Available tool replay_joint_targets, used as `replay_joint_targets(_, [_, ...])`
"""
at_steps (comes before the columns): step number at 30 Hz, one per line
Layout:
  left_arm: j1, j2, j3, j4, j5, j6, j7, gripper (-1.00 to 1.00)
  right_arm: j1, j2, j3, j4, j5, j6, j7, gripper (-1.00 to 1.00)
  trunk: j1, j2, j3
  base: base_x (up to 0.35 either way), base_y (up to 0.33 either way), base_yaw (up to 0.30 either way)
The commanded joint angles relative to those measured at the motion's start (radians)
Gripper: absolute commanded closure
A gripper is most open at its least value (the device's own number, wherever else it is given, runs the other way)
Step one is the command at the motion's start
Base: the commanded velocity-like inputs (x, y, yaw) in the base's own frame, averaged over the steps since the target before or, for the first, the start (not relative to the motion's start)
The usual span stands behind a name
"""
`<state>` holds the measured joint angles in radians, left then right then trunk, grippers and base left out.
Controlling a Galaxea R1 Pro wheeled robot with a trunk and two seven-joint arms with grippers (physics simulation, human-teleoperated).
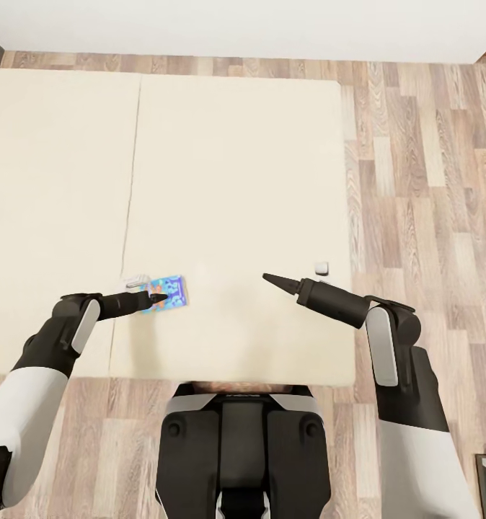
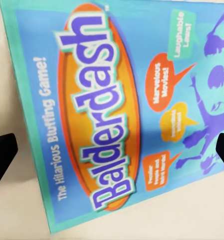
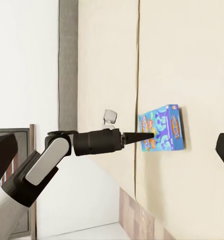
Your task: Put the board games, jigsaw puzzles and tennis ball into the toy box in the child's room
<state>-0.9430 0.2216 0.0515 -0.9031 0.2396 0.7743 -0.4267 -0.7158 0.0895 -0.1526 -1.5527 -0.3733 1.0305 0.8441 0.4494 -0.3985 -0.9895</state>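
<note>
A blue board game box (image 1: 169, 292) printed "Balderdash" (image 2: 112, 110) lies flat on the cream bed (image 1: 236, 180), near its front edge. My left gripper (image 1: 158, 295) hovers right over the box's near end. In the left wrist view the left gripper (image 2: 112, 152) is open, its dark fingertips (image 2: 2, 157) standing wide apart, one past the box's title edge and the other over its top, without gripping it. My right gripper (image 1: 266, 277) hangs over bare bed cover to the right, open and holding nothing. The right wrist view looks across at the left arm (image 3: 92, 142) and the game box (image 3: 162, 127).
A small white-grey object (image 1: 321, 268) rests on the bed by my right gripper, and another small pale one (image 1: 135, 279) sits just behind the game box. Wood-plank floor (image 1: 430, 180) runs along the bed's right side and in front. A white wall closes the far side.
</note>
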Motion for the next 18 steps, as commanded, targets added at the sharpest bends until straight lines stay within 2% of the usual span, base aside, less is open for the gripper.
replay_joint_targets(1, [0.0,0.0,0.002,0.0,0.001,0.006,-0.003,-1.0,-0.001,0.001,-0.003,0.0,0.005,0.004,0.007,-1.0,0.001,-0.002,-0.001,0.0,-0.018,0.097])
replay_joint_targets(18, [0.0,-0.001,0.002,0.0,0.001,0.006,-0.003,-1.0,-0.001,0.001,-0.007,0.0,0.003,0.003,0.009,-1.0,0.001,-0.002,0.0,0.0,-0.002,0.024])
